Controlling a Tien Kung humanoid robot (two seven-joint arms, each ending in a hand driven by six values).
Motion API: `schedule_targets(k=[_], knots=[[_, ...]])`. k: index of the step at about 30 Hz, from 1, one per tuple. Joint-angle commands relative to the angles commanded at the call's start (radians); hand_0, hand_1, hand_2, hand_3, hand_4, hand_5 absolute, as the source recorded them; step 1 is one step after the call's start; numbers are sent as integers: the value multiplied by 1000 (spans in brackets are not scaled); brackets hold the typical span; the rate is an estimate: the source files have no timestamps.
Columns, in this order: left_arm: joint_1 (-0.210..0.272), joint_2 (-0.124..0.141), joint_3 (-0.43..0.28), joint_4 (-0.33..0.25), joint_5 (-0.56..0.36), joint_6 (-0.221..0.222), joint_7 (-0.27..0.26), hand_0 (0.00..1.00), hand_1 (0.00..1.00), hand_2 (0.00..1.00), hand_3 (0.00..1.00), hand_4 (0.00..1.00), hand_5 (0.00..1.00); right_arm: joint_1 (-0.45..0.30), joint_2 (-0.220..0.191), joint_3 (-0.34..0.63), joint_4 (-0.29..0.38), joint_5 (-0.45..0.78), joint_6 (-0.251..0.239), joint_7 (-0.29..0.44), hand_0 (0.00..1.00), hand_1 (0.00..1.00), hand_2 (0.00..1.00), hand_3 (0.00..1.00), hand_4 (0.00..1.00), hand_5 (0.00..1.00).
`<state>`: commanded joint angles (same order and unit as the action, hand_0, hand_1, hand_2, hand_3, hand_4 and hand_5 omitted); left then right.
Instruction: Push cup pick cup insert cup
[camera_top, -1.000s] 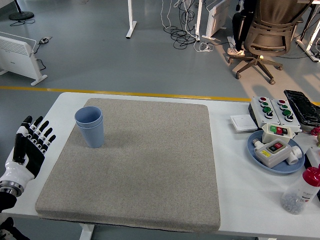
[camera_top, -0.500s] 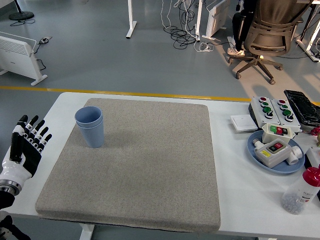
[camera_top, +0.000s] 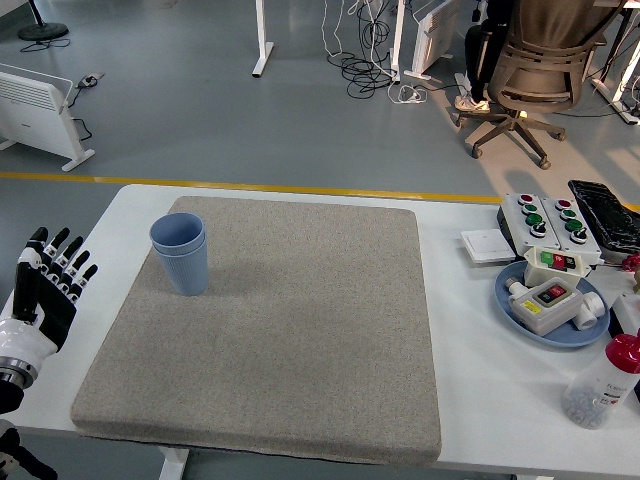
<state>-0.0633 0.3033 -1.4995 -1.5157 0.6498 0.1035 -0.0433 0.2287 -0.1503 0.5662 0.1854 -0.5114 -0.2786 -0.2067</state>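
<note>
Two blue cups (camera_top: 181, 252) stand nested, one inside the other, upright on the grey mat (camera_top: 290, 330) near its far left corner. My left hand (camera_top: 45, 290) is at the table's left edge, well to the left of the cups and apart from them. Its fingers are spread and hold nothing. My right hand is out of view.
At the right stand a blue plate (camera_top: 555, 310) with button boxes, a white button box (camera_top: 540, 222), a black object (camera_top: 606, 214), a white switch plate (camera_top: 484, 245) and a clear bottle with a red cap (camera_top: 603, 385). An office chair (camera_top: 530, 70) stands beyond the table.
My left hand has drawn back to the left, away from the cups and off the mat's edge. The nested cups have not moved.
</note>
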Motion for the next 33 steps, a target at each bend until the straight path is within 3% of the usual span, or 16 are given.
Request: schedule_targets(k=[33], knots=[[9, 1, 8, 26, 8, -5, 12, 942, 941, 998, 998, 669, 998, -22, 4, 24, 3, -43, 3, -12, 670, 613, 642, 577, 121, 492]])
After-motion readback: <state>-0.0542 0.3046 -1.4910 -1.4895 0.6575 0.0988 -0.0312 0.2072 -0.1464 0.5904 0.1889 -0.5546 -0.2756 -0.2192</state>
